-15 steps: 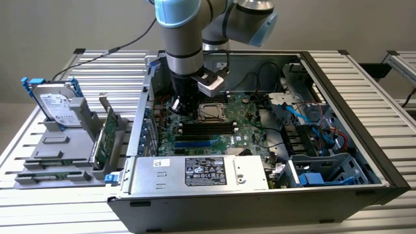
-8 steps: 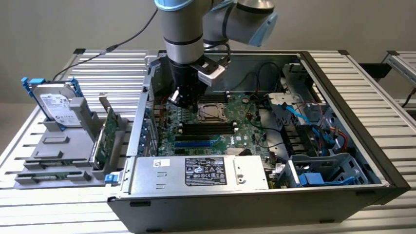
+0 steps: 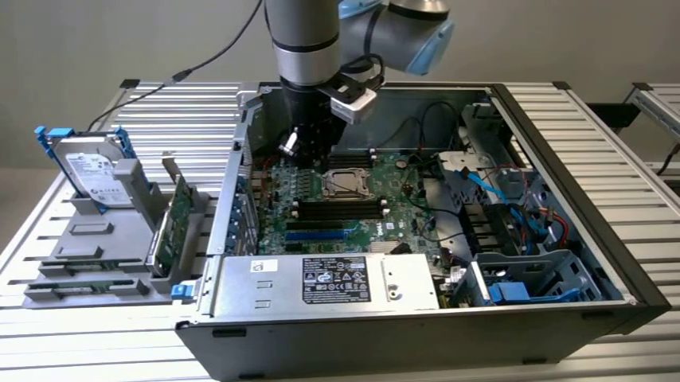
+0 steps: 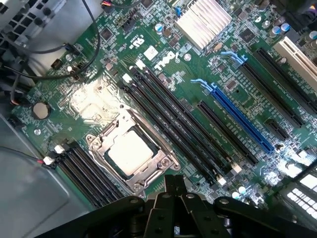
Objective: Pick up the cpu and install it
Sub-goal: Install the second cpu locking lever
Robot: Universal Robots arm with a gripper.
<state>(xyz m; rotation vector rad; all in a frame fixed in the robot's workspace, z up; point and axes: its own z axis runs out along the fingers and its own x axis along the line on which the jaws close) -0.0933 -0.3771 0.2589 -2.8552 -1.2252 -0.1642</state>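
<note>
The cpu [image 4: 130, 151], a small square chip with a dull silver top, lies flat in the metal-framed socket [image 4: 101, 148] on the green motherboard [image 4: 163, 69]. In the exterior view the cpu [image 3: 345, 182] shows in the middle of the board inside the open computer case [image 3: 595, 239]. My gripper [image 3: 302, 161] hangs low over the board, just off the socket toward the exterior view's left. In the wrist view my gripper [image 4: 174, 184] is shut, its fingers pressed together with nothing between them, a short way off the socket's edge.
A silver hard drive [image 3: 94, 171] and upright green cards [image 3: 170, 223] stand in a grey rack outside the case at the exterior view's left. The power supply [image 3: 330, 278] fills the left and middle of the case's front. Black memory slots [image 4: 173, 116], a blue slot [image 4: 242, 119], a heatsink [image 4: 203, 22] and cables [image 3: 435, 127] surround the socket.
</note>
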